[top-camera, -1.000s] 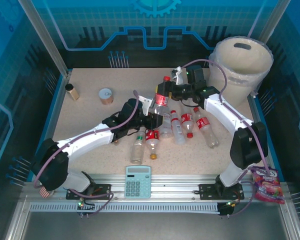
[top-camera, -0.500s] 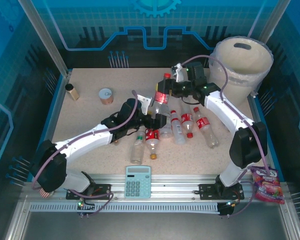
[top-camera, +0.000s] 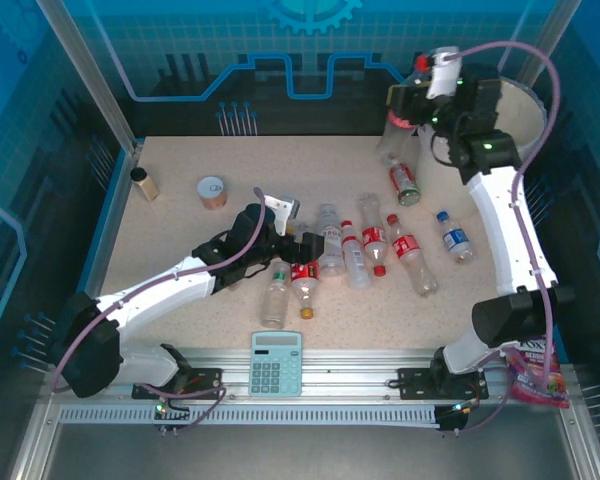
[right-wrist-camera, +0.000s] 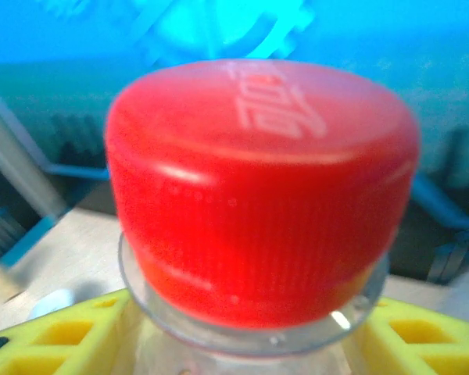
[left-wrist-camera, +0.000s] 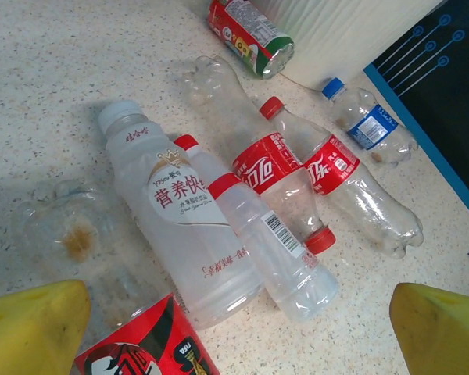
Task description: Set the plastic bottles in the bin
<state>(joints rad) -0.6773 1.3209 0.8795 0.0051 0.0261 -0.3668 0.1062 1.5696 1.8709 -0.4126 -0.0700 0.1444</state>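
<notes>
My right gripper (top-camera: 416, 102) is raised at the back right beside the bin (top-camera: 530, 125), shut on the upper body of a clear plastic bottle (top-camera: 396, 130). Its red cap (right-wrist-camera: 258, 187) sticks up above the yellow fingers (right-wrist-camera: 55, 336). My left gripper (top-camera: 305, 245) hangs open over the cluster of plastic bottles (top-camera: 352, 252) in the table's middle. In the left wrist view its yellow fingertips (left-wrist-camera: 31, 320) flank a red-labelled bottle (left-wrist-camera: 141, 348); beyond lie a white-capped bottle (left-wrist-camera: 172, 226) and a red-capped clear one (left-wrist-camera: 258, 242). A blue-labelled bottle (top-camera: 452, 235) and a red-and-green one (top-camera: 405, 182) lie apart.
A small brown jar (top-camera: 145, 183) and a tin can (top-camera: 212, 190) stand at the back left. A calculator (top-camera: 276, 362) lies on the front rail. A snack bag (top-camera: 535, 370) hangs by the right arm's base. The bin's white wall (left-wrist-camera: 344, 31) rises behind the bottles.
The right arm has lifted its bottle from the table's middle up and to the right, beside the bin. The left gripper has opened and stayed over the cluster.
</notes>
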